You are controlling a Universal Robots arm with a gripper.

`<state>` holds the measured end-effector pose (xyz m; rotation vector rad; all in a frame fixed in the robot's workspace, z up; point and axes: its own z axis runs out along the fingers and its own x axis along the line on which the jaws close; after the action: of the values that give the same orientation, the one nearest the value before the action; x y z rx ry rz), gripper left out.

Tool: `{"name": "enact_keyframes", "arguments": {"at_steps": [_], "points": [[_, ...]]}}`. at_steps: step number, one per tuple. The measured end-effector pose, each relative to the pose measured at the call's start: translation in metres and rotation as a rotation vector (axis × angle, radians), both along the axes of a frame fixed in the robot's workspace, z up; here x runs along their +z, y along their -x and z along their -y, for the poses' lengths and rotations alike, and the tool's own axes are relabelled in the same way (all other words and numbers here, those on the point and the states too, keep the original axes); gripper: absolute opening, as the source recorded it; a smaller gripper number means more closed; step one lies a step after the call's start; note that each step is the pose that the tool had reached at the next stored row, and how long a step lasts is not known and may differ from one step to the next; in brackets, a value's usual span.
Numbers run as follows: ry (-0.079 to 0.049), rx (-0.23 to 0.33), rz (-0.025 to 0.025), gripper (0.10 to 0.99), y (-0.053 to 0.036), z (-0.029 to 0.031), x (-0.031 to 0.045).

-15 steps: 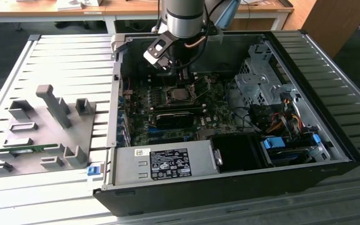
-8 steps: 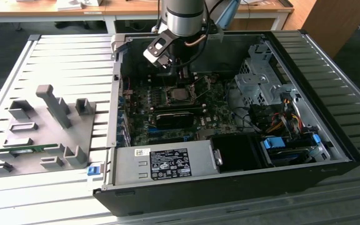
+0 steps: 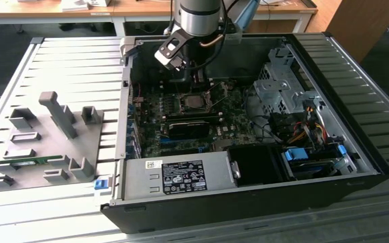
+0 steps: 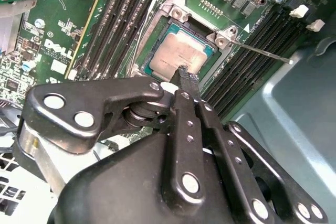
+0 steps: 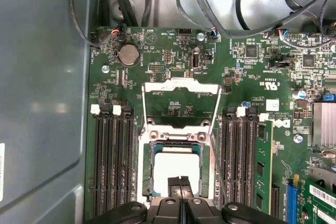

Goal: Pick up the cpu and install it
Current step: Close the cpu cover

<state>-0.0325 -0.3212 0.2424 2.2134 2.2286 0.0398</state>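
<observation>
Both fingers point(image 5: 175, 183) of the gripper point(image 5: 181, 181) are closed together, holding nothing; their tips hang at the edge of the cpu point(image 5: 170, 163), seated in its socket point(image 5: 148, 171).

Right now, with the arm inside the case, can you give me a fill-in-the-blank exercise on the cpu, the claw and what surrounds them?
1. On the motherboard, the cpu lies flat in its ___.
2. Open or shut, the claw over the cpu is ___.
3. The metal load plate is swung ___, not clamped down over the cpu.

Missing words: socket; shut; open.
</observation>
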Motion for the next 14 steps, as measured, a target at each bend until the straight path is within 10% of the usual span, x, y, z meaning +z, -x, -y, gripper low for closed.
{"name": "enact_keyframes", "arguments": {"at_steps": [14], "points": [[0.001, 0.000, -0.0002, 0.106, 0.0000, -0.0006, 0.0234]]}}
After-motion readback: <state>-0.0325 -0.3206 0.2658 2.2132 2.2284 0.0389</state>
